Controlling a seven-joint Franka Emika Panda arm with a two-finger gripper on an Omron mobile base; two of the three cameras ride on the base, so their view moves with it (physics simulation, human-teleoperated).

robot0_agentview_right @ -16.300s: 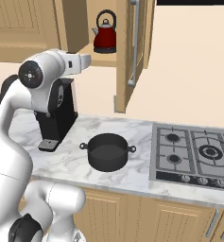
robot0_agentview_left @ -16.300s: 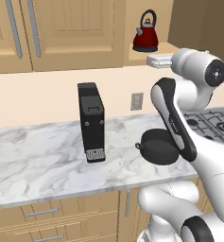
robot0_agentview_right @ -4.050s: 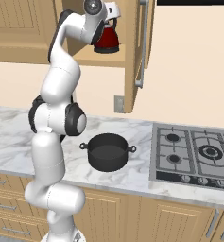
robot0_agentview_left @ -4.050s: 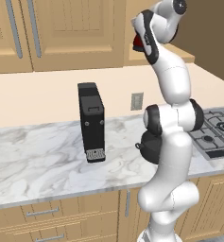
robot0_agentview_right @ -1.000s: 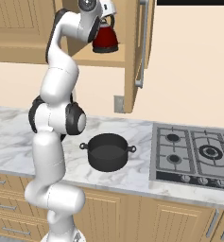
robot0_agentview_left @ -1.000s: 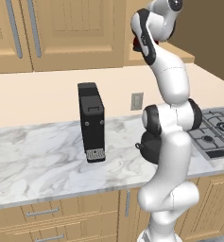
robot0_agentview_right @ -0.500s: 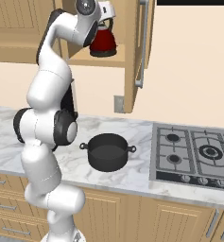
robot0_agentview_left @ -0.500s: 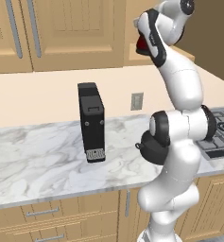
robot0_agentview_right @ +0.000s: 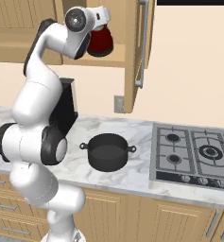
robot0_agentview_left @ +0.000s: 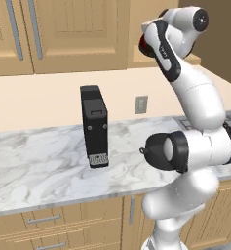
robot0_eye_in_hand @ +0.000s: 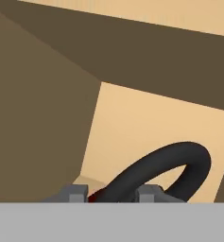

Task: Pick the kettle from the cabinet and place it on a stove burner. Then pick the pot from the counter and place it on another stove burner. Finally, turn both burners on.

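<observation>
The kettle (robot0_agentview_right: 100,42) sits up in the open cabinet (robot0_agentview_right: 134,56), above the counter (robot0_agentview_right: 137,137). The gripper (robot0_eye_in_hand: 112,194) is narrowed on its black handle (robot0_eye_in_hand: 170,165) — a fingertip on either side. The pot (robot0_agentview_right: 107,151) rests on the counter just left of the cooktop (robot0_agentview_right: 193,156).

A rendered home kitchen. Tan wooden wall cabinets (robot0_agentview_left: 73,34) with silver bar handles hang above a veined marble counter (robot0_agentview_left: 39,156) over wooden drawers (robot0_agentview_left: 44,224). A steel gas cooktop (robot0_agentview_right: 198,156) with black grates and front knobs is set into the counter; a wall outlet (robot0_agentview_left: 141,104) sits behind.
</observation>
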